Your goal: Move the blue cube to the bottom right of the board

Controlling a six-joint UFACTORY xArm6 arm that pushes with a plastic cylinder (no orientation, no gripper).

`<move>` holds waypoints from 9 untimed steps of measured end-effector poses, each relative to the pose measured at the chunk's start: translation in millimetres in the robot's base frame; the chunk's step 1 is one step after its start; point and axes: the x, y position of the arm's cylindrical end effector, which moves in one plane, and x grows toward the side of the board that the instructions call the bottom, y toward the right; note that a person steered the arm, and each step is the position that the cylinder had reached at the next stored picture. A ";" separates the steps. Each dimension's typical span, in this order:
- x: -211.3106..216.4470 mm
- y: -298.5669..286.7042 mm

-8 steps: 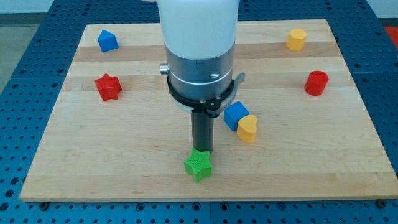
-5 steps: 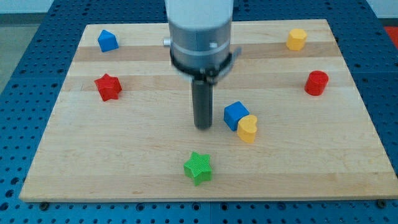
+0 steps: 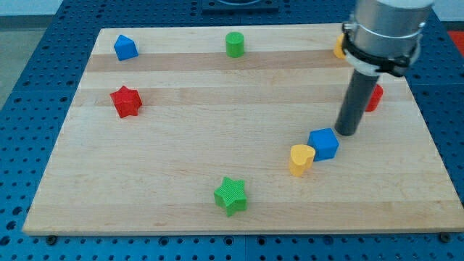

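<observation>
The rod ends in my tip [image 3: 347, 133], which rests on the counter [image 3: 181, 145] just beside the upper right corner of the blue cube [image 3: 323, 143]; whether they touch cannot be told. The rig carries no end effector, so no open or closed state applies. The blue cube sits right of centre, in the lower half, with the yellow heart-shaped block [image 3: 301, 159] against its lower left side.

Other items noted:
- green star [image 3: 231, 195], near the view's bottom
- red star [image 3: 126, 101], left side
- blue block [image 3: 125, 48], top left corner
- green cylinder [image 3: 234, 44], top edge
- red block [image 3: 374, 97] and yellow block [image 3: 338, 46], both partly hidden behind the rod.
</observation>
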 end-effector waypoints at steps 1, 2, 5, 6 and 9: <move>14.9 11.5; 7.9 4.8; 0.0 -59.7; 25.5 -50.8; 38.3 -34.2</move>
